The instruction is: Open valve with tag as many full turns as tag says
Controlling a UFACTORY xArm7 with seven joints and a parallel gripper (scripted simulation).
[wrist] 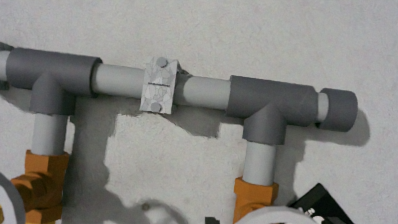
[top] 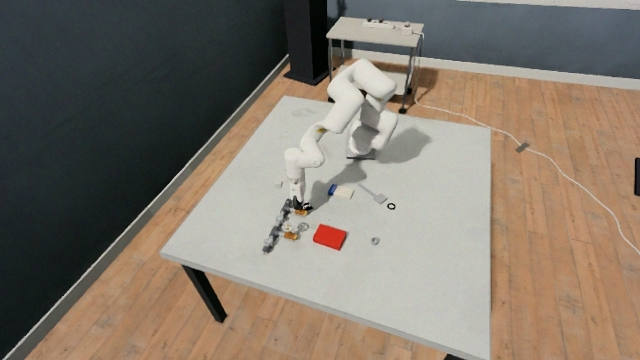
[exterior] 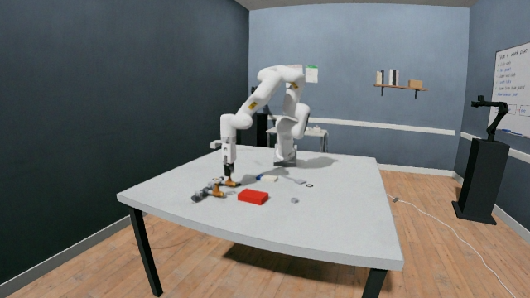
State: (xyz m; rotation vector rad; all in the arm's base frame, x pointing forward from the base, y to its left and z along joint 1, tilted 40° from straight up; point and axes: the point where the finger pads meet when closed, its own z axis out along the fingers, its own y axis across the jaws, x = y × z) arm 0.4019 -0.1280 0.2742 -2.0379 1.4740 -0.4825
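Observation:
A grey pipe (top: pixel 274 231) (exterior: pixel 201 193) (wrist: pixel 200 92) with two tees lies on the white table (top: pixel 400 280), held down by a pale clamp (wrist: pixel 159 85). Two orange valves branch off it. My gripper (top: pixel 302 205) (exterior: pixel 228 178) (wrist: pixel 265 218) points straight down over the far valve (top: pixel 301 212) (wrist: pixel 254 196) and is shut on its pale handwheel, which shows only at the bottom edge of the wrist view. The near valve (top: pixel 290 234) (exterior: pixel 216 193) (wrist: pixel 41 177) stands free with its own handwheel (top: pixel 302 228). I cannot make out the tag or what it says.
A red block (top: pixel 330 236) (exterior: pixel 252 196) lies right of the near valve. A white box with a blue end (top: pixel 343 191) (exterior: pixel 268 178), a flat grey tool (top: pixel 374 194), a black ring (top: pixel 391 205) (exterior: pixel 309 185) and a small grey nut (top: pixel 375 243) (exterior: pixel 294 200) lie further right.

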